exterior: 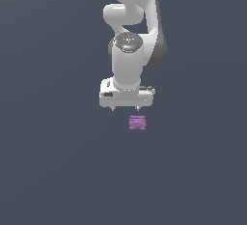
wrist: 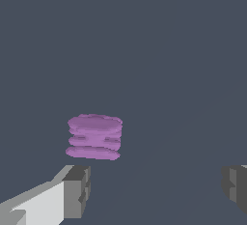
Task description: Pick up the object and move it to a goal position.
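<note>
The object [exterior: 137, 122] is a small purple-magenta block with ridged, layered sides, lying on the dark grey floor. My white gripper [exterior: 125, 108] hangs just above it, offset a little toward the exterior view's left. The jaws are spread wide and hold nothing. In the wrist view the object [wrist: 94, 136] lies beyond the fingertips, nearer to one finger [wrist: 77, 190] than to the other, and the gripper [wrist: 157, 188] is open with nothing between the fingers.
The dark grey floor [exterior: 58, 161] surrounds the object on all sides. The white arm [exterior: 130, 35] rises above the gripper to the picture's top edge.
</note>
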Controlling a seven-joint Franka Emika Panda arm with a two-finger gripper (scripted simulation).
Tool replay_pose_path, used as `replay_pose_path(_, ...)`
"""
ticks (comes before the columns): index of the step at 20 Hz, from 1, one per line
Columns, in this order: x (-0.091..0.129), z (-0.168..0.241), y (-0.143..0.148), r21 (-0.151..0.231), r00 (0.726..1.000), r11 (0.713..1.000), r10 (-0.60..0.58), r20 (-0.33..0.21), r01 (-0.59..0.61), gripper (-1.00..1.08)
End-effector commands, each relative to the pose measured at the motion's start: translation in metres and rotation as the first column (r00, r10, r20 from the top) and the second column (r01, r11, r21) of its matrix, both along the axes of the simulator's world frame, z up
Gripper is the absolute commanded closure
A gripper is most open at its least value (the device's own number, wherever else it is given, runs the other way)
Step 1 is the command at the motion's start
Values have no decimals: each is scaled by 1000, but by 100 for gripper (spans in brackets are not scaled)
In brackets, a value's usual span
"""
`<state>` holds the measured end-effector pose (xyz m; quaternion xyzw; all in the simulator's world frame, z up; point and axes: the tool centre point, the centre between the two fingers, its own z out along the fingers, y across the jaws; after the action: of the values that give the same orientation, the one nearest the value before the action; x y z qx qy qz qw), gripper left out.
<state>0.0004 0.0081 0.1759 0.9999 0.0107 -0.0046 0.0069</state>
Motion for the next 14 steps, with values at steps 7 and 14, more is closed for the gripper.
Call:
replay_pose_path(7, 2, 0, 7, -1, 999, 999, 40, 2, -40, -92)
replay_pose_path(14, 4, 1, 13, -2, 998, 998, 60, 4, -60, -92)
